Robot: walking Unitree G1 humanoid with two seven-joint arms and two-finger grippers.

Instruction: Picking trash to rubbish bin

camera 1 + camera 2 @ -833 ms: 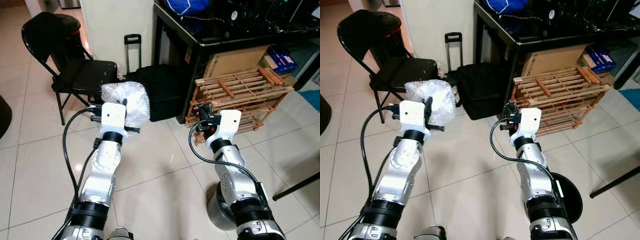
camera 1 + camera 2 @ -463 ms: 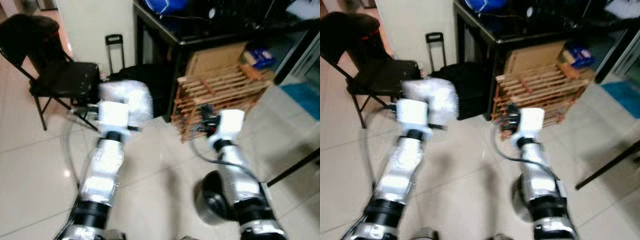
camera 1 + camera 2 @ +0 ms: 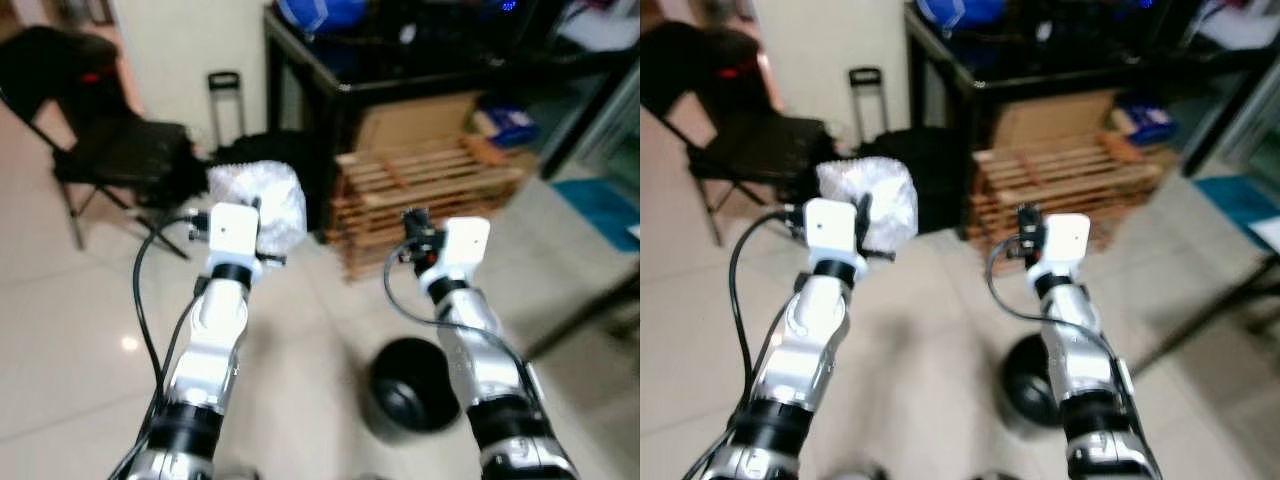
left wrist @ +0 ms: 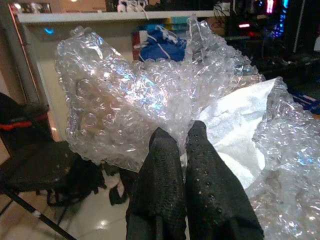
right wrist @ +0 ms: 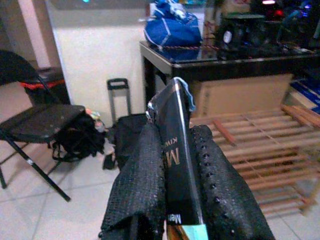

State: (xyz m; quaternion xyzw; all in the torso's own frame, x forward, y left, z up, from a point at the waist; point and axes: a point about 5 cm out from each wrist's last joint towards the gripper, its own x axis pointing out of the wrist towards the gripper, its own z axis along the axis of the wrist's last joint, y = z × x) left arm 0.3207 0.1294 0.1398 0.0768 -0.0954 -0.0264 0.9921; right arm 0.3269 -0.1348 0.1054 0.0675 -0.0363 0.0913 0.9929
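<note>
Since the earlier frame our view has swung, and a black bin (image 3: 405, 395) on the floor now shows beside our right arm, more fully than before. Our left tool (image 4: 181, 142) stays clenched on a wad of bubble wrap (image 4: 125, 95), held up in front of the black suitcase. Our right tool (image 5: 176, 132) grips a flat dark packet (image 5: 177, 165) between its fingers, raised before the wooden rack (image 3: 430, 180) under the dark worktop (image 3: 330, 75).
</note>
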